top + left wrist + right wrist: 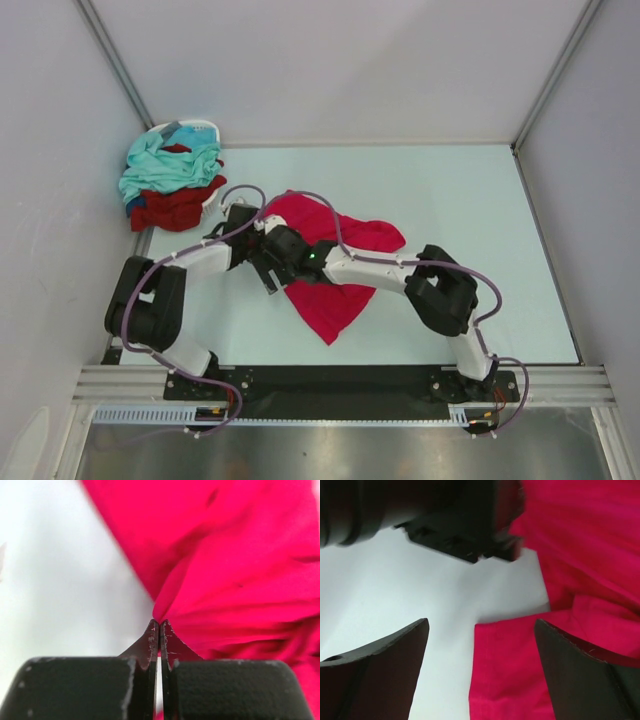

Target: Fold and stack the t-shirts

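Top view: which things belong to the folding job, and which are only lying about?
Job:
- bright crimson-pink cloth t-shirt
- light teal cloth t-shirt
- dark maroon cloth t-shirt

Lying about:
- small white basket holding the clothes pile

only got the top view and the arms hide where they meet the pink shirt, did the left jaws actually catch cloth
Observer: Yes. The left wrist view shows the left gripper with its jaws shut on a pinch of the pink t-shirt, cloth bunching at the tips.
Operator: and the right one, shut too
Observer: No. The right gripper has its jaws wide open, holding nothing.
Operator: is it over cloth at all
Observer: Partly. The shirt's edge runs between the jaws: one finger over bare table, the other over cloth.
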`<state>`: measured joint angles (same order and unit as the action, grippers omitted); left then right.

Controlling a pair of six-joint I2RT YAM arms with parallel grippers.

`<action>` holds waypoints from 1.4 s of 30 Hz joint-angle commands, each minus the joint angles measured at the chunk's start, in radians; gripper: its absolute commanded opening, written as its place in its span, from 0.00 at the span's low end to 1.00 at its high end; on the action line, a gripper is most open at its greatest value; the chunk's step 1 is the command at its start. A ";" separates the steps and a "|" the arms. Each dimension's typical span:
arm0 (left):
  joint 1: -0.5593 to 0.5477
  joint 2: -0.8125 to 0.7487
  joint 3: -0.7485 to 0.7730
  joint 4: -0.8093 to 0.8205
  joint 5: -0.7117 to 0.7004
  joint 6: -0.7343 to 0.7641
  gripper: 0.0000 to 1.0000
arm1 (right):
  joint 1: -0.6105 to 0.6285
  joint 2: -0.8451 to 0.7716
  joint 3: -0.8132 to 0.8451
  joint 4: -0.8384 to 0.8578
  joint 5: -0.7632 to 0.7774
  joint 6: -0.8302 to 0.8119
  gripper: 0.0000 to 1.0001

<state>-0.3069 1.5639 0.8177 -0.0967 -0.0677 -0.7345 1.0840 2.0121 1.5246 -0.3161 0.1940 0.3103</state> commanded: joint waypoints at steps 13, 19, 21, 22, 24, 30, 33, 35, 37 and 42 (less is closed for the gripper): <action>0.107 0.039 -0.077 0.069 0.062 0.020 0.00 | 0.068 0.115 0.028 -0.120 0.025 -0.026 0.90; 0.111 0.019 -0.068 0.061 0.091 0.033 0.00 | 0.094 0.183 0.031 -0.120 0.102 -0.031 0.81; 0.111 0.015 -0.068 0.057 0.100 0.038 0.00 | 0.090 0.195 0.029 -0.109 0.113 -0.024 0.76; 0.111 0.015 -0.066 0.057 0.100 0.041 0.00 | 0.088 0.200 0.026 -0.104 0.114 -0.020 0.71; 0.111 0.012 -0.068 0.054 0.098 0.049 0.00 | 0.073 0.209 0.025 -0.098 0.125 -0.014 0.62; 0.111 0.005 -0.060 0.052 0.108 0.067 0.00 | 0.007 0.165 -0.043 -0.051 0.147 0.004 0.29; 0.111 -0.001 -0.048 0.048 0.111 0.076 0.00 | -0.024 0.106 -0.092 -0.015 0.139 -0.013 0.11; 0.111 -0.007 -0.043 0.042 0.111 0.086 0.00 | -0.038 0.065 -0.098 -0.020 0.150 -0.025 0.00; 0.111 -0.019 -0.028 0.026 0.111 0.093 0.00 | -0.067 -0.013 -0.106 -0.031 0.131 -0.027 0.00; 0.111 -0.057 0.049 -0.012 0.169 0.136 0.00 | -0.202 -0.286 -0.136 -0.032 0.001 0.033 0.00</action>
<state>-0.2085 1.5803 0.7757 -0.0895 0.0490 -0.6579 0.9890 1.9877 1.3857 -0.3374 0.2497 0.3099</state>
